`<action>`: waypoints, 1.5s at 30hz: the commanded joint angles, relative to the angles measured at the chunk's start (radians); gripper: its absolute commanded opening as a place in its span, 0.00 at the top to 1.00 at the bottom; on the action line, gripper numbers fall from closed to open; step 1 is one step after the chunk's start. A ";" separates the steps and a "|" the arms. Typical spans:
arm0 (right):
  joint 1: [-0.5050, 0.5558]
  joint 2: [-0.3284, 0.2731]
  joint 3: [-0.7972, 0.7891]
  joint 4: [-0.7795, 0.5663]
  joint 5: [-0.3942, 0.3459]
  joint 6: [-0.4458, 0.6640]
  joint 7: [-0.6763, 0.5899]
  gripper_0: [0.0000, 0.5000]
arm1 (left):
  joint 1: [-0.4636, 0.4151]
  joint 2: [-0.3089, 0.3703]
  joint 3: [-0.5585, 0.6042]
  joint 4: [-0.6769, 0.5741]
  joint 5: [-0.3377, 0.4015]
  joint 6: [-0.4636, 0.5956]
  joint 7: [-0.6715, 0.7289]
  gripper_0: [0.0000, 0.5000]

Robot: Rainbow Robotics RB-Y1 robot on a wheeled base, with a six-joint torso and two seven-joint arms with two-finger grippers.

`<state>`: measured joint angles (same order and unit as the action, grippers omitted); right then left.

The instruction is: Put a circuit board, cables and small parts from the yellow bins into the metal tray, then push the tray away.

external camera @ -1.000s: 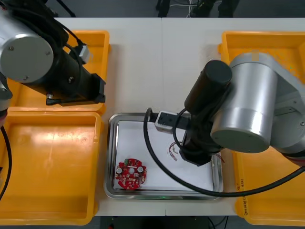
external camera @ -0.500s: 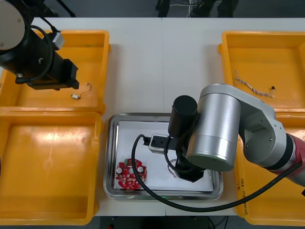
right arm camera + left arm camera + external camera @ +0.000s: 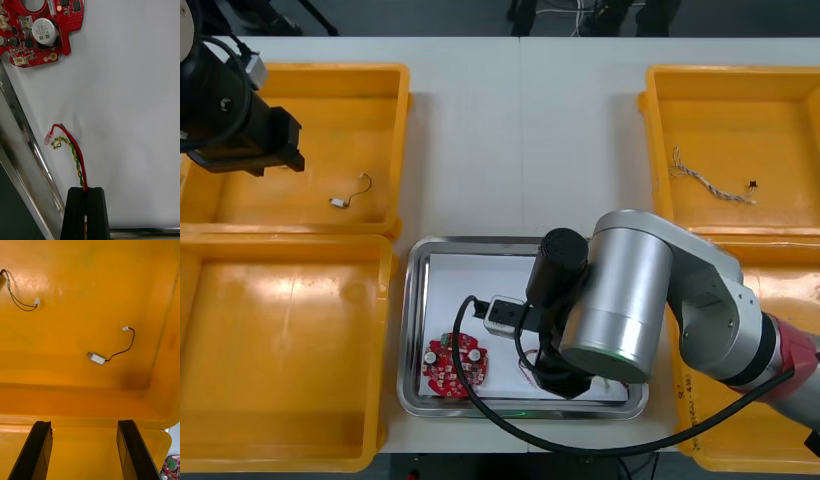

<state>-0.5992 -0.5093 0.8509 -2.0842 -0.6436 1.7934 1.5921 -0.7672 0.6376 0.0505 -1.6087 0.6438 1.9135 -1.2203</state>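
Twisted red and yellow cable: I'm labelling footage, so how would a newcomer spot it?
Find the shiny metal tray, white inside, between the yellow bins. Over its near right part, the right gripper is shut on the cable, beside a round red circuit board. It is the tray's only thin twisted strand, pink-tipped.

Round red board [image 3: 440, 367] lies flat in the tray's [image 3: 412, 300] near-left corner; a twisted red-yellow cable [image 3: 78, 161] curls beside it.

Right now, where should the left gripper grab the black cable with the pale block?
Take the block itself, from straight above: it lies flat, away from the bin walls, probably firmer than the thin lead. The left gripper hovers open over that bin.
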 commanded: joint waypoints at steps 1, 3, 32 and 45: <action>0.050 0.034 0.033 -0.010 0.055 -0.031 0.005 1.00 | -0.064 0.039 0.034 0.042 -0.038 0.006 -0.099 0.00; 0.056 0.034 0.060 -0.010 0.093 -0.051 0.002 1.00 | -0.064 0.039 0.038 0.067 -0.046 0.006 -0.105 0.00; 0.070 0.014 0.109 -0.008 0.205 -0.097 -0.008 0.00 | -0.064 0.040 0.121 0.293 -0.176 -0.234 -0.157 0.00; 0.035 0.012 0.014 -0.042 0.144 -0.075 -0.018 0.00 | -0.090 0.039 0.121 0.377 -0.177 -0.383 -0.200 0.00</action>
<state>-0.5413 -0.4937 0.9339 -2.0866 -0.4496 1.7063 1.5921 -0.7892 0.6377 0.1468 -1.2668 0.4763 1.5681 -1.2498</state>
